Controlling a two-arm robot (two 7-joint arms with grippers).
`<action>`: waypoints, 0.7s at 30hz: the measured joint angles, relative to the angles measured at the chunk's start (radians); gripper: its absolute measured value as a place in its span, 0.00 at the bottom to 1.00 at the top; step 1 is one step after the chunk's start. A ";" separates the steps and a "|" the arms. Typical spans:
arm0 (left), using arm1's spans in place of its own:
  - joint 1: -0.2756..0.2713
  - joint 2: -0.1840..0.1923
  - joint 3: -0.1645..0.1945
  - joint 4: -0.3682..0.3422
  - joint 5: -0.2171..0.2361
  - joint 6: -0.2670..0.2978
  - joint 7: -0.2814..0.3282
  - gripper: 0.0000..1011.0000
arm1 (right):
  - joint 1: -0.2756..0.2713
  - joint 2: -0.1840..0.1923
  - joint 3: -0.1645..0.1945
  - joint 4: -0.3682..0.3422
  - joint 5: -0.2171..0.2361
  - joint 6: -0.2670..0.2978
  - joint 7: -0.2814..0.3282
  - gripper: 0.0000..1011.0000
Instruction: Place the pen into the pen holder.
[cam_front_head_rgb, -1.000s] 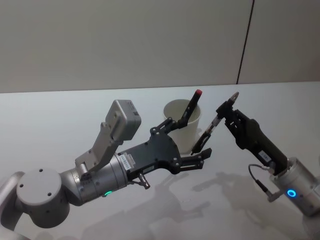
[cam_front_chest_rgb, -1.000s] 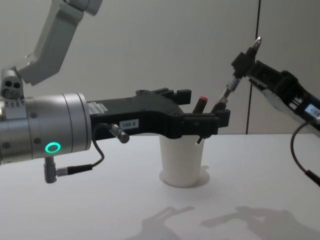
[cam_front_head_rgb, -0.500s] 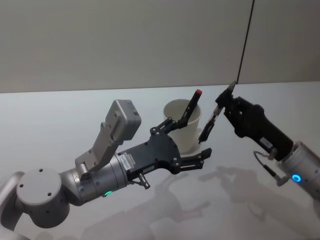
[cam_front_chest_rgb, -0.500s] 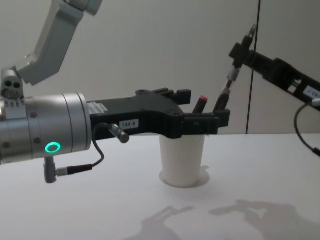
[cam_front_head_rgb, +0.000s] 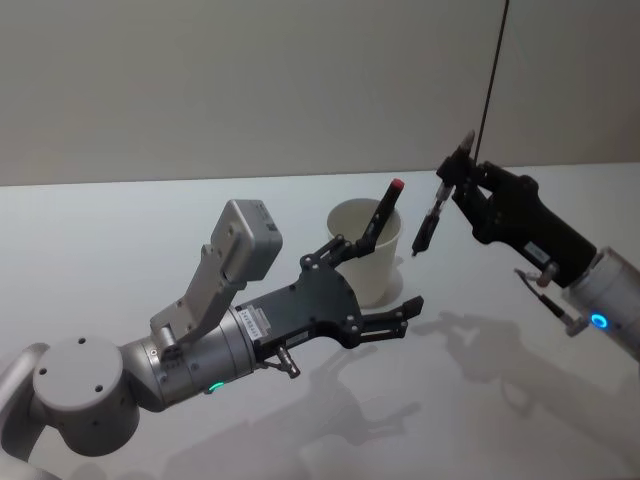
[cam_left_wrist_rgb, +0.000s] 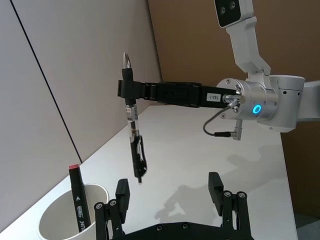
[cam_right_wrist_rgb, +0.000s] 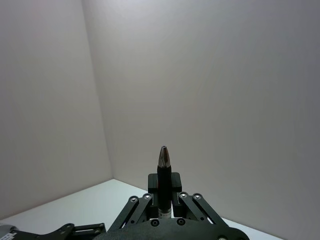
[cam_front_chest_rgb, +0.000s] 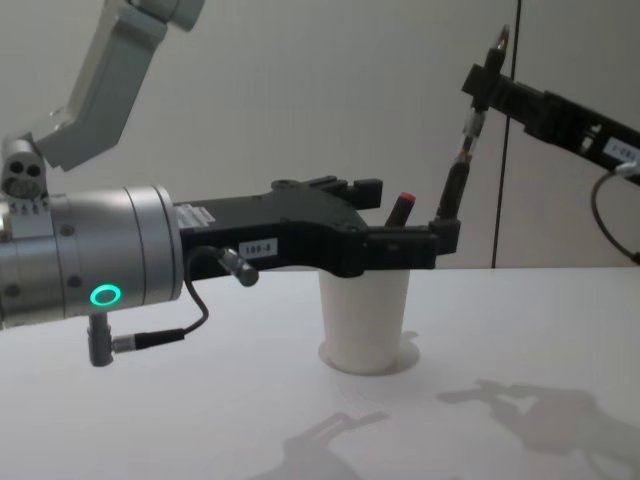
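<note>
Right jaws (cam_front_head_rgb: 463, 172) clamp pen (cam_front_head_rgb: 432, 212) | beside pen holder (cam_front_head_rgb: 363, 252) rim

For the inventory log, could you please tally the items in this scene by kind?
Pens: 1, held by the right claw — pen
Markers: 1, standing in the cup — marker
Cups: 1 — cup
Total: 3

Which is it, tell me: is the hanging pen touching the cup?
Apart. In the left wrist view the pen hangs from the right tool, its tip clear of the cup.
</note>
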 joint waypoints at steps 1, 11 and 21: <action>0.000 0.000 0.000 0.000 0.000 0.000 0.000 0.99 | 0.006 -0.001 0.001 0.005 -0.008 -0.002 -0.004 0.14; 0.000 0.000 0.000 0.000 0.000 0.000 0.000 0.99 | 0.048 -0.014 0.001 0.049 -0.048 -0.029 -0.030 0.14; 0.000 0.000 0.000 0.000 0.000 0.000 0.000 0.99 | 0.091 -0.039 -0.012 0.110 -0.066 -0.064 -0.046 0.14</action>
